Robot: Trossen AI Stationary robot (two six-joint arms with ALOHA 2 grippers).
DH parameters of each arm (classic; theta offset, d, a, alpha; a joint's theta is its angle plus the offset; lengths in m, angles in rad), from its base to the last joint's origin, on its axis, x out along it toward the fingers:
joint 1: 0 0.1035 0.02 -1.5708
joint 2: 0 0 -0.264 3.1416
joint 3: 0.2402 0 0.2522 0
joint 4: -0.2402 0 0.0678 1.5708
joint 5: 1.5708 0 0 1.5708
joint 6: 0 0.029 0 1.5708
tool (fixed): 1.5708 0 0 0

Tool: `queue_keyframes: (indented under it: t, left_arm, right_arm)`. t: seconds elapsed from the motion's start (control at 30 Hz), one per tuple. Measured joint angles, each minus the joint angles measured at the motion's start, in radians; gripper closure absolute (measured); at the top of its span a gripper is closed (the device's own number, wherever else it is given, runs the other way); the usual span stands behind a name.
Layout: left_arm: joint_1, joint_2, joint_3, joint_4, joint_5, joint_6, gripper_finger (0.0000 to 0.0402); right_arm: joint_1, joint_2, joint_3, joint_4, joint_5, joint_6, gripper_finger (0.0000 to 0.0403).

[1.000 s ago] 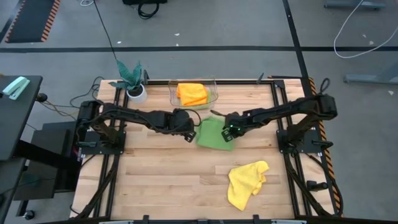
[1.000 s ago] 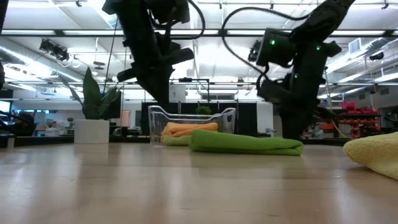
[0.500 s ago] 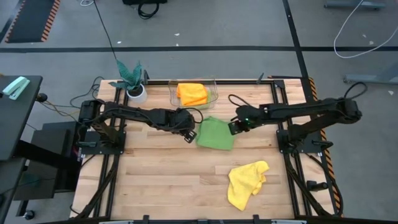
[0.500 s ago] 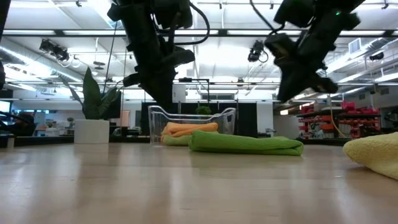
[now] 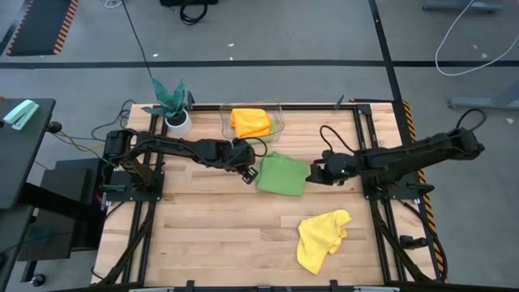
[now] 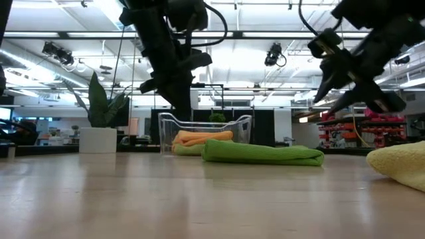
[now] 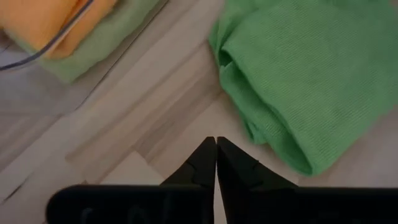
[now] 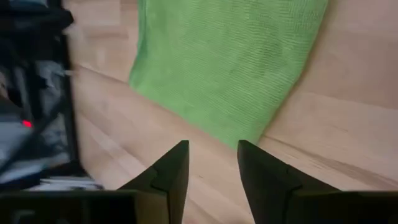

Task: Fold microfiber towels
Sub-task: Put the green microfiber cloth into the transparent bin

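A folded darker green towel lies flat on the wooden table at mid-table; the wrist views also show this green towel. My left gripper hovers shut just off its left edge; in its wrist view the left gripper shows closed tips over bare wood. My right gripper is raised just off the towel's right edge, open and holding nothing, as the right gripper shows in its wrist view. A crumpled yellow towel lies at the near right. An orange towel rests on a light green one in the clear bin.
A teal-leaved plant in a white pot stands at the far left corner. The clear bin sits at the far edge, right behind the green towel. Bare wood spreads over the near left of the table.
My right gripper has let go of the green towel, opened, risen and drawn back toward the table's right edge, rolling as it went. The green towel stays flat and folded where it was. My left gripper has hardly shifted.
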Motion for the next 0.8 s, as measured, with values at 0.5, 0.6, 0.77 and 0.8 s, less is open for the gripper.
queue_keyframes:
  t: [0.5,0.6,0.77,0.8]
  left_arm:
    - [0.0,0.0,0.0,0.032,0.0,0.001,0.0378]
    - [-0.002,0.0,0.0,0.037,0.0,-0.006,0.0374]
    - [-0.003,0.0,0.0,0.045,0.001,-0.009,0.0376]
    - [-0.003,0.0,0.0,0.049,0.001,-0.009,0.0378]
  right_arm:
    - [0.047,-0.012,-0.227,0.178,0.116,0.216,0.0254]
    - [0.047,-0.011,-0.264,0.248,0.136,0.238,0.0254]
    - [0.035,-0.008,-0.296,0.293,0.178,0.263,0.0254]
    - [0.029,-0.004,-0.297,0.292,0.178,0.263,0.0254]
